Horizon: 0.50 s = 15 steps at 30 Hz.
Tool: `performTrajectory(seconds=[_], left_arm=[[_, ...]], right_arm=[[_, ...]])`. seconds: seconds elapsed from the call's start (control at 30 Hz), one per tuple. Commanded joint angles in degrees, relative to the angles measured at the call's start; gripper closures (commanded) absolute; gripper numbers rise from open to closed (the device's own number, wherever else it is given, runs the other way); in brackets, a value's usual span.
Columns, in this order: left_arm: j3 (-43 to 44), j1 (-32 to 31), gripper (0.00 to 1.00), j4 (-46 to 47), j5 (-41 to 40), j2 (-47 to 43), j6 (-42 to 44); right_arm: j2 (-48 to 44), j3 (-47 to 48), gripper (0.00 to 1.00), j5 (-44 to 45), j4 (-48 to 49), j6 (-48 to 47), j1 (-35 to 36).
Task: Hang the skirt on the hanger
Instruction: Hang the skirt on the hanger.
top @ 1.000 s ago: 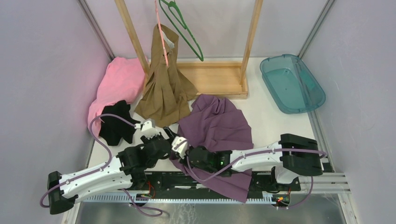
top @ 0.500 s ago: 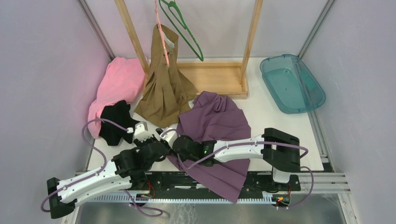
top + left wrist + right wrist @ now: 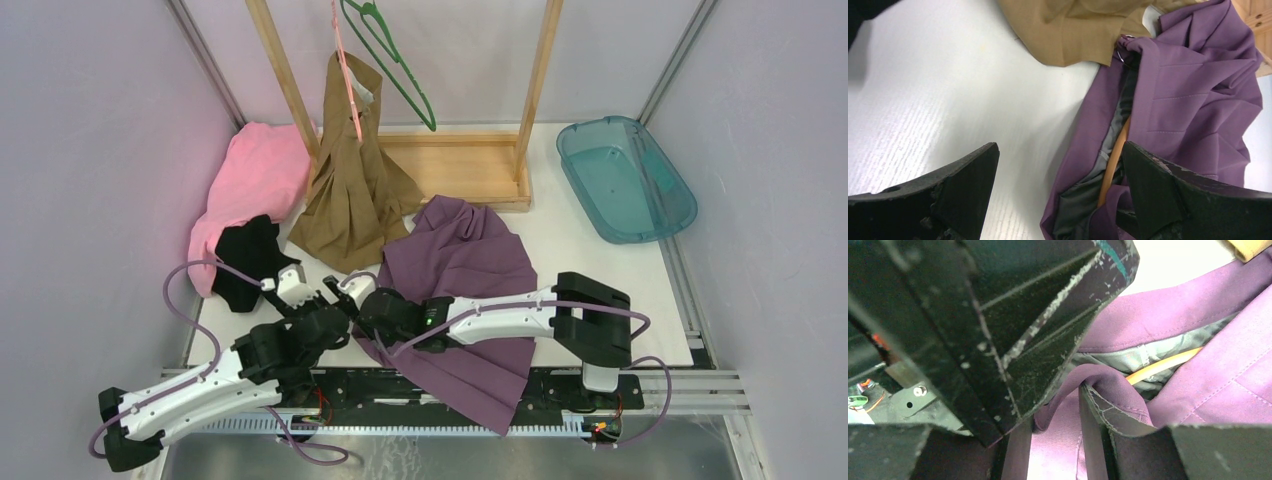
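The purple skirt [image 3: 465, 265] lies crumpled on the white table. An orange hanger bar [image 3: 1113, 160] sits inside its grey-lined waistband and also shows in the right wrist view [image 3: 1163, 367]. My left gripper [image 3: 328, 303] is open and empty [image 3: 1060, 150]; it straddles the skirt's left edge low over the table. My right gripper [image 3: 358, 300] is right beside it, opening around a fold of the skirt's waistband [image 3: 1108, 382]. The left gripper's finger fills the upper left of the right wrist view.
A wooden rack [image 3: 470, 165] stands at the back with a green hanger [image 3: 395, 65] and a tan garment [image 3: 355, 190] on a pink hanger. Pink cloth [image 3: 250, 180] and black cloth [image 3: 250, 260] lie at the left. A teal tub [image 3: 625, 180] is at the back right.
Both grippers have moved left. The right gripper has drawn the skirt's near-left edge leftward with it.
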Motion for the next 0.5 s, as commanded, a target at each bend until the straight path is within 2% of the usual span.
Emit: performTrajectory(seconds=[0.0,0.3,0.47], left_arm=[[3.3,-1.3,0.01,-0.9,2.8,-2.3,-1.6],[3.9,-1.3,0.02,-2.1,2.9,-4.3,-1.4],[4.5,-1.2,0.02,-1.9,2.8,-4.4,-0.9]], right_arm=[[4.2,3.3,0.58,12.7,-9.5,6.9,-7.3],[5.1,4.7,0.52,21.9,-15.2,9.0,-8.4],[0.2,-2.4,0.38,21.9,-4.8,7.1,-8.6]])
